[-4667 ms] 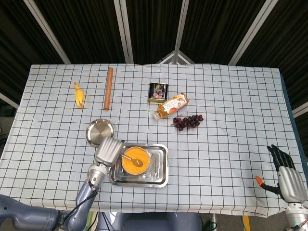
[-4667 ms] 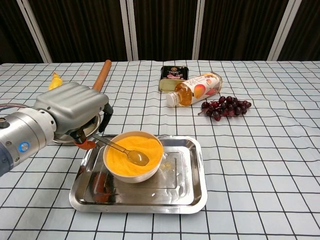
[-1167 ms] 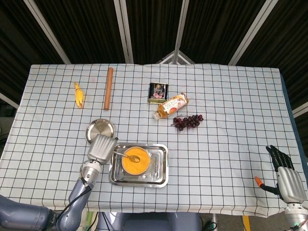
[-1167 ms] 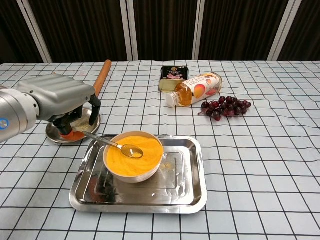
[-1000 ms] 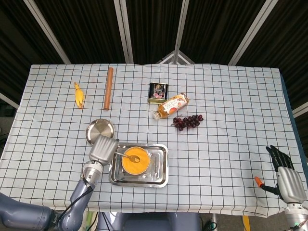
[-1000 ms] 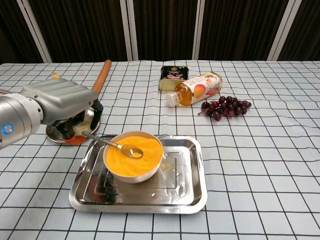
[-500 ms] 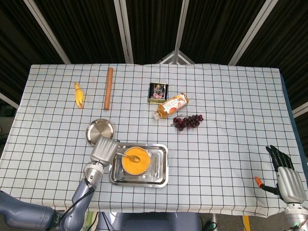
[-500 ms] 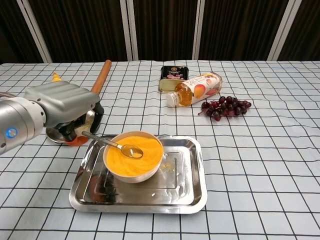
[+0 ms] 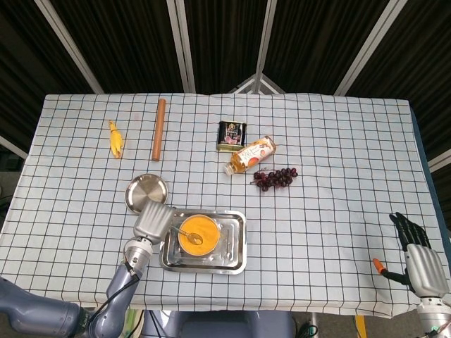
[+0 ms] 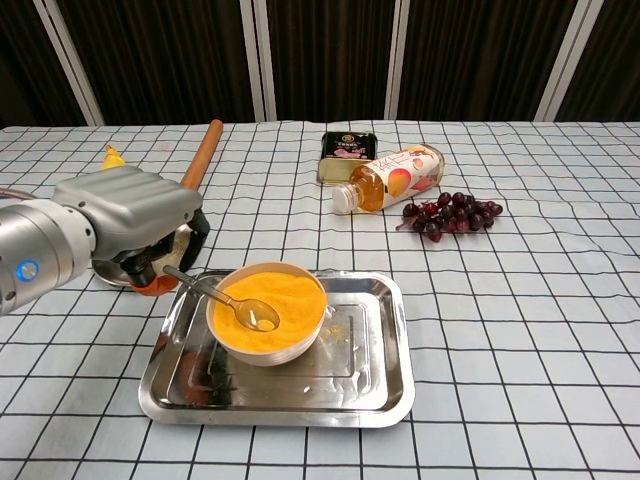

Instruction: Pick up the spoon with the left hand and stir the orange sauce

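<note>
The spoon slants down into the orange sauce, its bowl dipped in the near-left part of the sauce and its handle running up and left over the rim of the white bowl. The left hand pinches that handle's end, fingers curled under a broad grey back. The bowl sits in the left half of a steel tray close to the table's near edge, left of centre. Just beyond the left hand lies a small round metal dish. Further back are a wooden rolling pin, a yellow toy, a dark tin, a bottle on its side and a bunch of dark grapes. The right hand rests at the near-right corner — fingers loosely extended, holding nothing.
</note>
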